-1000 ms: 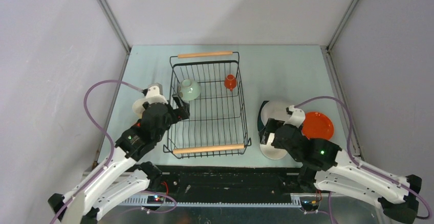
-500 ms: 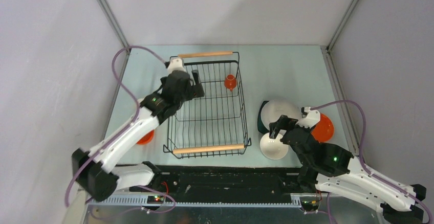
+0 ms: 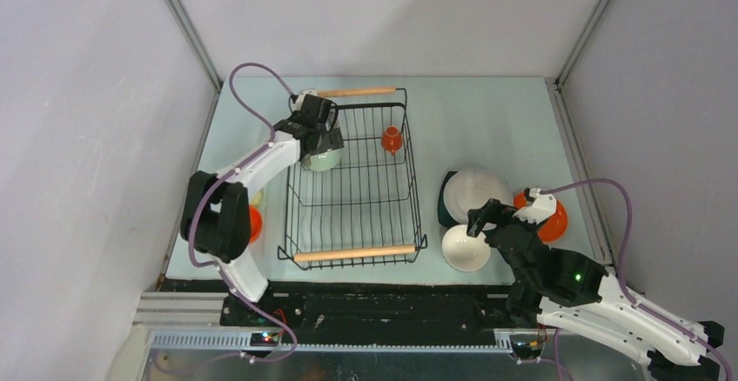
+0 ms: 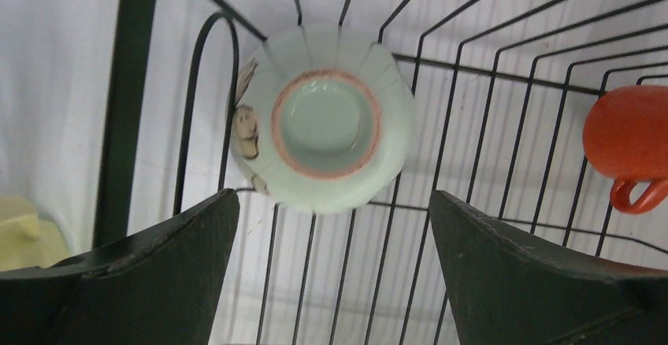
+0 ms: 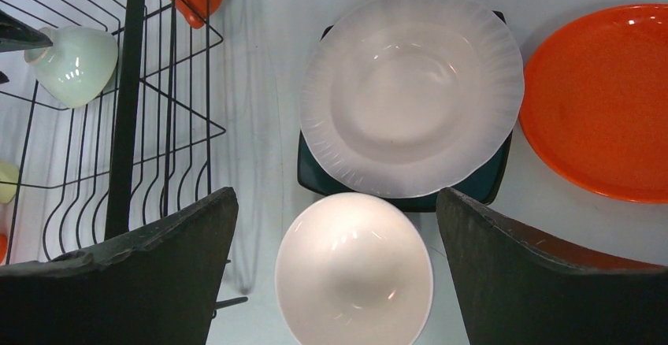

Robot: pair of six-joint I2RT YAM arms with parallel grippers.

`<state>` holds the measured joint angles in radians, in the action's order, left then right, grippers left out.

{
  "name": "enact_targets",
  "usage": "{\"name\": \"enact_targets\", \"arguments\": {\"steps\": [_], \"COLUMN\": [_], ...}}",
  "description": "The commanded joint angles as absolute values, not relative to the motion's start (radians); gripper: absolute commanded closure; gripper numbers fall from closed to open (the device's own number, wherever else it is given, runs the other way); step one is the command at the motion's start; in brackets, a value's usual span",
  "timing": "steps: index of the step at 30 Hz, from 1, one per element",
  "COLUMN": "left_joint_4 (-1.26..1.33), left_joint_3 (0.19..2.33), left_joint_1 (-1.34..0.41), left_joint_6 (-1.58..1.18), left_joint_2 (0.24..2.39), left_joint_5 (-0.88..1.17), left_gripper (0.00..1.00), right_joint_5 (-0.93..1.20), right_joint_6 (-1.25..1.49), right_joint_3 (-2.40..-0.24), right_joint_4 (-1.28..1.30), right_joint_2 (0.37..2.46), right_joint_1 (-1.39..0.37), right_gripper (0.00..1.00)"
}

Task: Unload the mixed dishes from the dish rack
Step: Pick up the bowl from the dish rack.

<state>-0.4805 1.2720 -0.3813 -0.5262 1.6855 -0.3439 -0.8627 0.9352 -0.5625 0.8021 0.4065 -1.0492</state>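
Note:
The black wire dish rack (image 3: 357,216) holds an upside-down pale green bowl (image 3: 324,159) at its far left and a small orange cup (image 3: 392,140) at its far right. My left gripper (image 3: 318,131) is open right above the green bowl (image 4: 323,116), its jaws standing wide on either side; the orange cup (image 4: 630,144) is to the right. My right gripper (image 3: 483,221) is open above a white bowl (image 3: 466,248) on the table, apart from it. The bowl (image 5: 354,270) lies between the open jaws in the right wrist view.
A wide white bowl (image 3: 477,191) rests on a dark teal plate (image 3: 445,213), and an orange plate (image 3: 552,221) is right of them. An orange bowl (image 3: 254,223) and a pale yellow mug (image 4: 22,235) sit left of the rack. The rack has wooden handles at its far (image 3: 348,92) and near (image 3: 355,253) ends.
My left arm swung from the rack's left side out over the rack's far-left corner, above the green bowl. My right gripper drew back off the white bowl, which stays on the table.

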Motion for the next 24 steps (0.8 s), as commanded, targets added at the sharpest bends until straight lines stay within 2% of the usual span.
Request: {"name": "enact_targets", "arguments": {"steps": [1, 6, 17, 24], "left_joint_4": [-0.431, -0.409, -0.414, -0.41], "left_joint_3": [1.356, 1.362, 1.359, 1.376], "left_joint_1": [-0.374, -0.369, -0.363, -0.352], "left_joint_6": [-0.476, -0.476, -0.483, -0.485], "left_joint_2": [1.739, 1.772, 1.795, 1.838], "left_joint_5": [-0.374, -0.37, -0.435, -0.416], "left_gripper": [0.04, 0.14, 0.18, 0.25], "right_joint_5": [-0.92, -0.923, -0.919, -0.914], "right_joint_6": [0.948, 0.945, 0.946, 0.943], "right_joint_3": [-0.558, -0.558, -0.557, -0.557], "right_joint_4": [0.794, 0.795, 0.793, 0.794], "right_joint_2": [0.394, 0.402, 0.401, 0.395], "right_joint_1": [-1.043, -1.038, -1.031, -1.031], "right_gripper": [0.01, 0.0, 0.0, 0.01]}}
